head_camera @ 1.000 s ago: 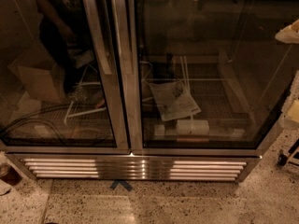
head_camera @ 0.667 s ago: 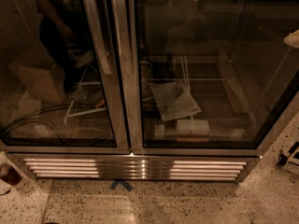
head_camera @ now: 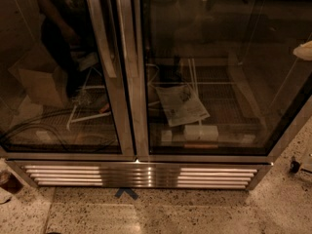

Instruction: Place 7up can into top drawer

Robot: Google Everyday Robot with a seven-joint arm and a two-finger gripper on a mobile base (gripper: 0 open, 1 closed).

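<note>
Where the right edge cuts the view, a pale rounded shape (head_camera: pixel 304 50) shows partway up in front of the glass. It looks like part of the tool, but too little of it is in view to tell how far open it is or whether it has hold of anything. The 7up can cannot be made out anywhere, so I cannot tell where it is.

A tall glass-fronted cooler fills most of the view. Its left door (head_camera: pixel 58 82) and right door (head_camera: pixel 234 72) meet at a metal centre post, and a long upright handle (head_camera: pixel 104 38) sits on the left door just beside that post. Below the doors a slatted metal grille (head_camera: pixel 141 175) runs nearly the full width. Its right corner ends near a small caster wheel (head_camera: pixel 294 166).

Behind the right door a printed paper sheet (head_camera: pixel 183 104) lies tilted on a wire shelf, with a small white box (head_camera: pixel 201 132) just in front of it. Dark cables (head_camera: pixel 48 135) curve behind the left glass.

The speckled floor (head_camera: pixel 204 213) forms an open strip along the bottom, with a blue arrow mark (head_camera: pixel 126 193) close to the grille, below the centre post.
</note>
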